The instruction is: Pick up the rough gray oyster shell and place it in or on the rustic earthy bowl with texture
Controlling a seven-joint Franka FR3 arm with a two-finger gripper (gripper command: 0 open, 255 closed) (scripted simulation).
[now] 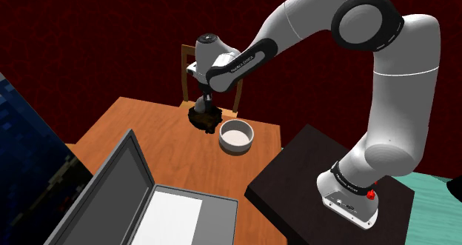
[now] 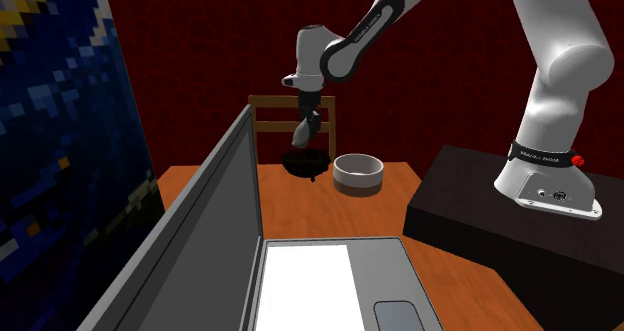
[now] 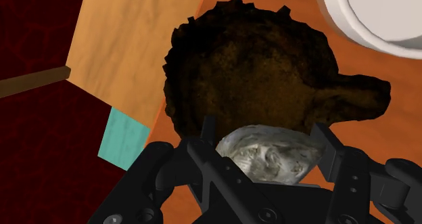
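The gripper [image 3: 265, 139] is hanging right over the dark brown bowl [image 3: 250, 60], and it's clutching the oyster shell [image 3: 270, 155], a pale grey, lumpy thing that's sitting squeezed between the two black fingers [image 3: 208, 133]. From the wrist view the shell is showing against the bowl's rough, dark inside, with the jagged rim running round behind it and a stubby lip sticking out toward the white bowl [image 3: 379, 13]. Over in the second exterior view the shell [image 2: 303, 135] is dangling from the gripper [image 2: 306, 129] above the dark bowl [image 2: 307, 162], not touching it, while the white bowl [image 2: 358, 173] is sitting just beside that on the view's right. In the shoulder view the white arm is arching up from the black stand [image 1: 296, 178] and reaching down to the far end of the wooden table [image 1: 118, 125], the gripper [image 1: 205, 103] pointing straight down at the dark bowl [image 1: 203, 118] with the white bowl [image 1: 236, 136] next to it. An open grey laptop [image 1: 148, 206] is taking up the near end of the table, well apart from both bowls, and a wooden chair [image 1: 185, 58] is standing behind the table against the dark red wall.
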